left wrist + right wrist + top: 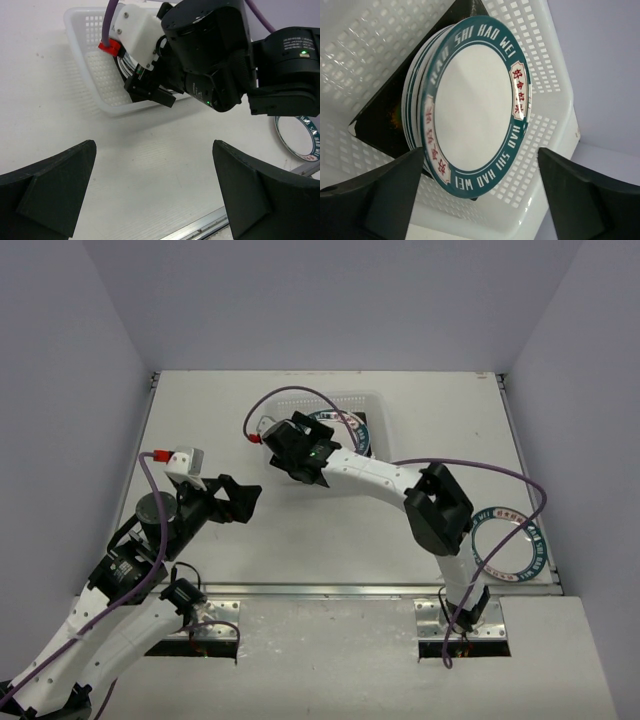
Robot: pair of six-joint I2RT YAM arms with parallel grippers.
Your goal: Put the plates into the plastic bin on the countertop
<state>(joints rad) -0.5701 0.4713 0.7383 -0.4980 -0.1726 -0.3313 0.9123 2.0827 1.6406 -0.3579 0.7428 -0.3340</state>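
While the right arm is spanning the table (pixel 200 420) toward the bin (pixel 340 396), the right gripper (pixel 480 152) is hovering at the bin's near left corner. Its two fingers are standing wide apart and are holding nothing; the wrist view is looking between them straight at the bin's contents.

Inside the bin, a stack of round plates is resting against a dark square plate (pixel 380 120). The top round plate (pixel 475 105) is showing a white centre and a teal rim with white lettering and red characters. The rims of further round plates are showing just behind it; their number cannot be told. The stack is sitting toward the right end of the bin, close to the mesh wall.

One more teal-rimmed plate (pixel 510 540) is lying flat on the table, well apart from the bin, to its right and nearer the front edge. The right arm's purple cable is crossing over it.

The left gripper (pixel 154 145) is hanging over bare table, to the left of the bin and nearer the front edge. Its fingers are spread wide and are gripping nothing.
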